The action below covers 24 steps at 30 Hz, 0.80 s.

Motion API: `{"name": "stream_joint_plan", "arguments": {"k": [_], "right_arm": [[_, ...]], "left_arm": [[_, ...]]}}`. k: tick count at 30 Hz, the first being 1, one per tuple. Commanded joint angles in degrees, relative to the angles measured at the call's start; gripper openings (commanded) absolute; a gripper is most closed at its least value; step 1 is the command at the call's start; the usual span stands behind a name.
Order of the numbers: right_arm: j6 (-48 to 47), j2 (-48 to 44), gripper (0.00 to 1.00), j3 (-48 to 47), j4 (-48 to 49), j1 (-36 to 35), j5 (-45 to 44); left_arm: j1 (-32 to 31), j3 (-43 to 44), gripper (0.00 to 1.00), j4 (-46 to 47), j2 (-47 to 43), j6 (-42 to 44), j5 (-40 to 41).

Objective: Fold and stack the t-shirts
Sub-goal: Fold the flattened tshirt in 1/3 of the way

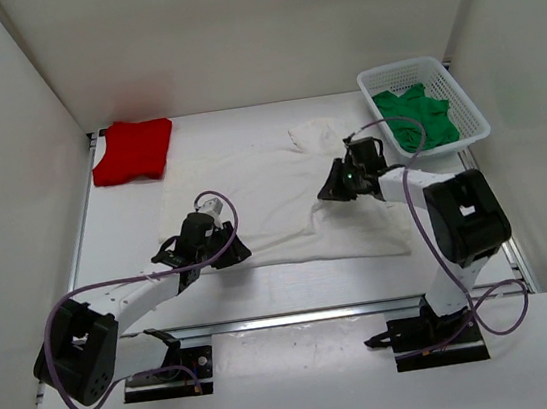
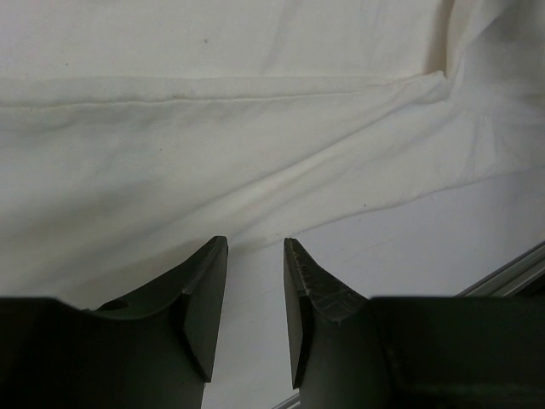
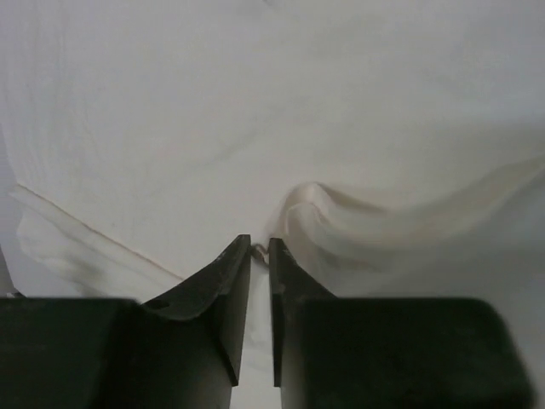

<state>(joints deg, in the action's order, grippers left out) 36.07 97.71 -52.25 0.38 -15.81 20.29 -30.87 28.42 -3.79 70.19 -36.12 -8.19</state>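
Your right pincer is opening to let go of a ruck of the white t-shirt spread mid-frame on the bench, while your left pincer stands partly open and empty beside its lower-left hem, with the red t-shirt at upper left.

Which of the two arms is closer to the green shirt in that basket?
Right. The right gripper is letting go of the white t-shirt close to the basket holding the green t-shirt; the left gripper is partly open over that shirt's opposite side.
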Motion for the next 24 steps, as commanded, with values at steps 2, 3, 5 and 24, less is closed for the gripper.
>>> {"name": "stream_joint_plan", "arguments": {"k": [2,3,5,24], "right_arm": [[-4.0,4.6,0.19,-11.1,-4.3,-1.0,-2.1],[-3.9,5.4,0.2,-12.2,-4.9,-0.6,-2.2],[-5.8,6.2,0.24,-16.3,-5.8,-0.3,-3.8],[-20.1,55.4,0.09,-102.9,-46.9,8.0,-18.2]], "left_arm": [[-0.2,0.0,0.44,1.3,-0.4,-0.4,-1.0],[-0.1,-0.6,0.44,1.4,-0.4,-0.7,-1.0],[-0.7,0.0,0.43,1.4,-0.5,-0.7,-1.1],[-6.6,10.5,0.42,0.6,8.3,2.1,-5.7]]}}
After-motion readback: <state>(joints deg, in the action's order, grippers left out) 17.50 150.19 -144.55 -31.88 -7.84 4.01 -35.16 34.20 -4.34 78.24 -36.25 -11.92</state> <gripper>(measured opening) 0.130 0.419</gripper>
